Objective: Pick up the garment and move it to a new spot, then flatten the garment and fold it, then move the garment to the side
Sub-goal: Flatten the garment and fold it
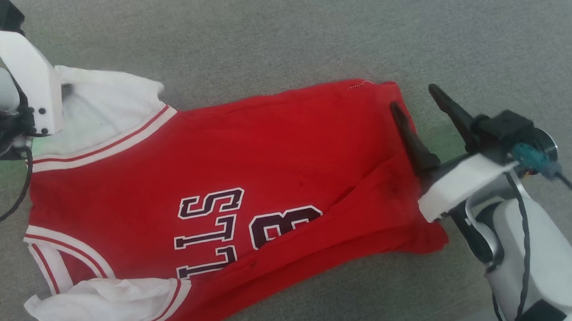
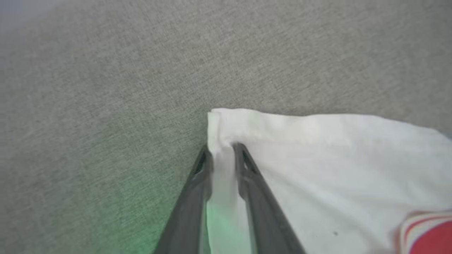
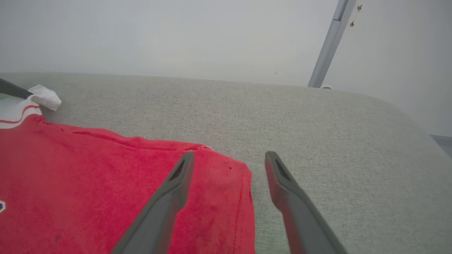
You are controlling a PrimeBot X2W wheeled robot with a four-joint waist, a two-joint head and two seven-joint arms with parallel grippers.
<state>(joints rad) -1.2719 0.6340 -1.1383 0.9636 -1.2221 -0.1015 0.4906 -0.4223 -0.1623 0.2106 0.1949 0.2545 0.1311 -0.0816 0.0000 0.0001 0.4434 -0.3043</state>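
One garment [image 1: 265, 147] lies mid-surface [image 1: 308, 32]; left gripper [image 2: 222, 151] pinches one white sleeve [image 2: 317, 158]; right gripper [image 1: 412, 96] spread wide, straddling the hem.

Bare lab-like rm, grey fabric surface [image 1: 308, 32], plain white wall [image 3: 176, 35], metal post [image 3: 326, 46]

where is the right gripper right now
At the right of the head view, the right gripper is jaws open astride the hem of the garment, half over red cloth, half over the grey surface.

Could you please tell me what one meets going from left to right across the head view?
Left arm → garment's white sleeves → red body → right gripper, fingers apart.
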